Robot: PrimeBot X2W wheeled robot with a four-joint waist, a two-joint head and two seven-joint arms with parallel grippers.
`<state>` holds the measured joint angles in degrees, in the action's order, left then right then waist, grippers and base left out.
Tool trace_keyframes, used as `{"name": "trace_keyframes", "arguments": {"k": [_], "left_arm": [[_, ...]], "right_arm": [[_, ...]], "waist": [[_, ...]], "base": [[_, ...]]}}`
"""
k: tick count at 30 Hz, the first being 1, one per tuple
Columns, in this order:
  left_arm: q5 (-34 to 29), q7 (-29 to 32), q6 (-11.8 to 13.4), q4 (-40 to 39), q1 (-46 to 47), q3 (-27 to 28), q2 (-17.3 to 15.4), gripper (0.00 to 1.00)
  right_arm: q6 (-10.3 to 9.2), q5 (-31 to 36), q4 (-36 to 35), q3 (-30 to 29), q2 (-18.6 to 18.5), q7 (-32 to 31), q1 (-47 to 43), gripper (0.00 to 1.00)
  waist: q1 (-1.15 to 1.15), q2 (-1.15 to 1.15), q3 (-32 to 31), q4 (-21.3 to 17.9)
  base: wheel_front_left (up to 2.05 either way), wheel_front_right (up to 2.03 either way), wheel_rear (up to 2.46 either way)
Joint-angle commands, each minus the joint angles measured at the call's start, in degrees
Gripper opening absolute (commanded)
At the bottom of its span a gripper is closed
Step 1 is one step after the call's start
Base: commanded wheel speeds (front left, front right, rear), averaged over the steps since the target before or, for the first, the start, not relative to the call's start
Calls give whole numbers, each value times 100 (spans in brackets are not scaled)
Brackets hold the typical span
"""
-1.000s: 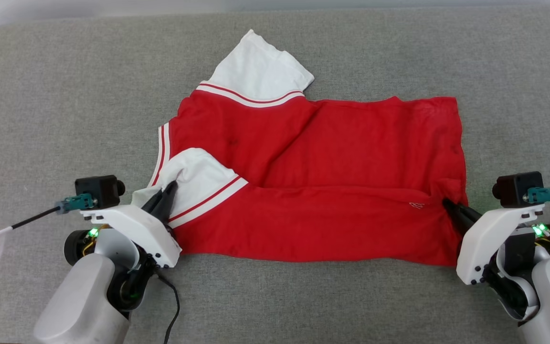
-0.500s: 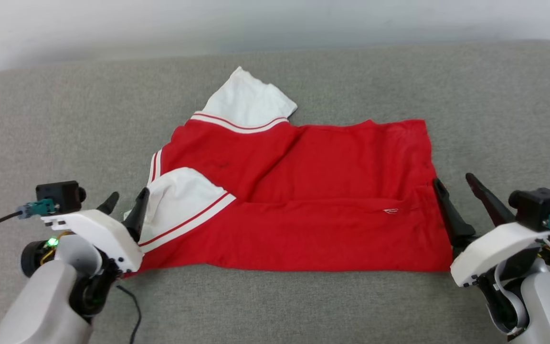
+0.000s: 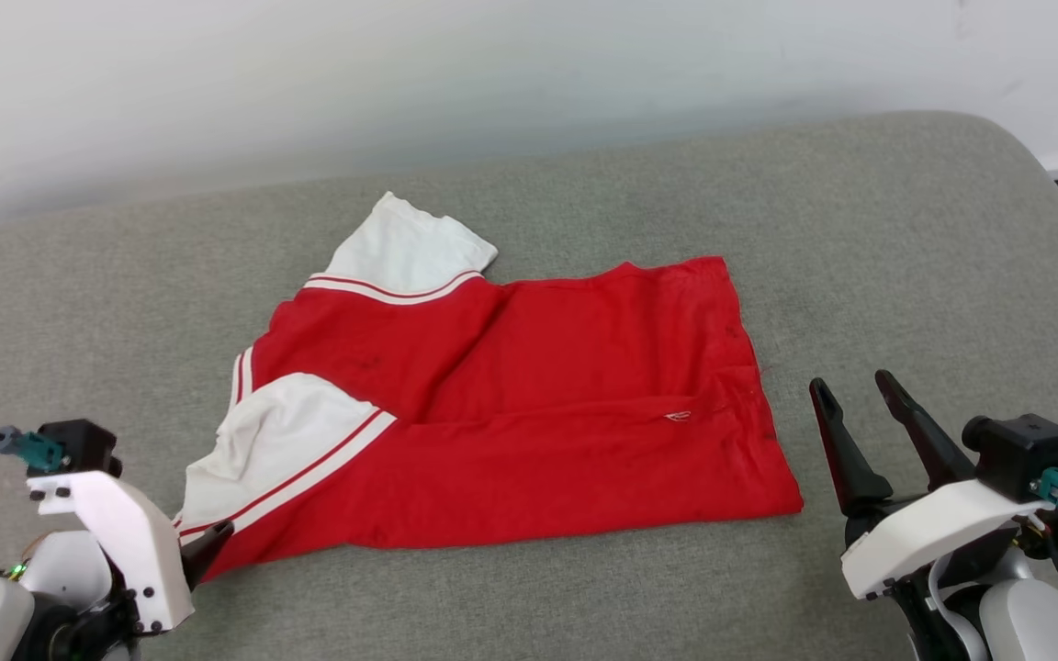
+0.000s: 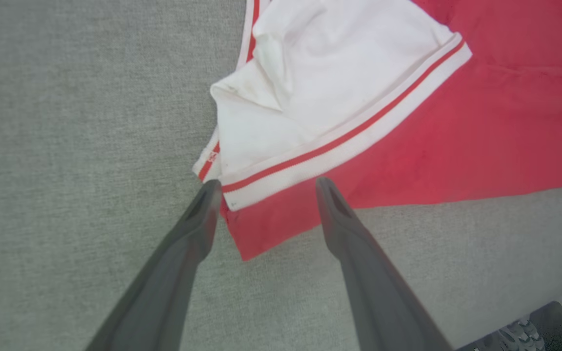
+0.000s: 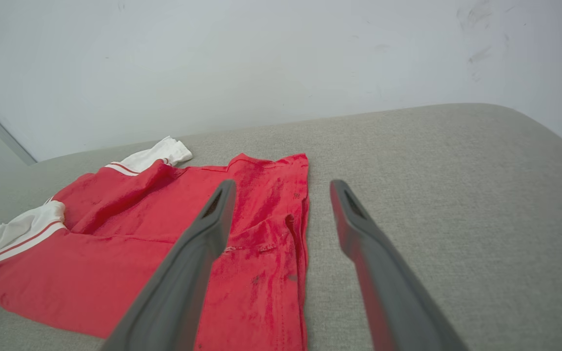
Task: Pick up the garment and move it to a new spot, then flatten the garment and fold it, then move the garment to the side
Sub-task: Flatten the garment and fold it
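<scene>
Standing apart, the two dark fingers of the left gripper [image 4: 267, 184] are seen released, with nothing gripped between them. Between their tips lies the near corner of the garment [image 3: 538, 404]. There the red-and-white striped trim [image 4: 344, 141] of a white sleeve [image 4: 320, 87] meets the red cloth. Whether the tips touch the cloth cannot be told. Beyond these fingertips the sleeve is folded over the red body, and to the outer side of them bare grey cushion [image 3: 860, 229] is seen.

The fingers of the right gripper [image 3: 852, 382] are likewise held apart and empty. They are raised just beside the garment's hem edge and clear of it, with grey cushion beneath them.

The garment is spread flat on the cushion between the two grippers, its near part doubled over along a long crease. A small white logo [image 3: 678, 416] is shown on the red cloth, closer to the right fingers than to the left. A second white sleeve [image 3: 400, 243] is turned out at the far edge, well beyond the left fingers. Behind the cushion a pale wall [image 3: 492, 73] is seen.
</scene>
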<state>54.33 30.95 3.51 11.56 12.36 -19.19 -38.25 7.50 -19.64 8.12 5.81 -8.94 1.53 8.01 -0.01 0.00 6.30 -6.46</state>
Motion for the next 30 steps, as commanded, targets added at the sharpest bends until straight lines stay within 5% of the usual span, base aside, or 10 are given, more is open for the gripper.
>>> {"name": "trace_keyframes", "arguments": {"k": [1,6,11,13,14,22,30], "left_arm": [[98,161,118,-92,-160,52,-80,100],[278,421,350,-147,-271,153,-151,100],[462,808,272,-12,-290,-50,-45,100],[504,912,237,-12,-304,-154,37,16],[517,922,222,-25,-288,-179,75,0],[369,634,158,-221,-200,-106,51,0],[164,68,243,-917,-295,188,-142,0]], "right_arm": [[-2,0,-96,24,60,-22,-39,100],[-2,-59,-228,60,105,-39,53,100],[-2,-133,-163,59,141,-40,143,100],[-2,-185,-124,51,129,-48,155,100],[-2,-216,-105,37,112,-64,173,100],[-2,-464,56,-3,-148,-460,222,100],[-2,-696,394,503,-548,-2067,540,100]], "waist": [[1,0,128,-121],[1,0,471,-271],[1,0,697,-374],[1,0,738,-389],[1,0,753,-390],[1,0,727,-318],[1,0,732,-141]], "base": [[0,0,0],[0,0,0],[0,0,0],[0,0,0],[0,0,0],[0,0,0],[0,0,0]]}}
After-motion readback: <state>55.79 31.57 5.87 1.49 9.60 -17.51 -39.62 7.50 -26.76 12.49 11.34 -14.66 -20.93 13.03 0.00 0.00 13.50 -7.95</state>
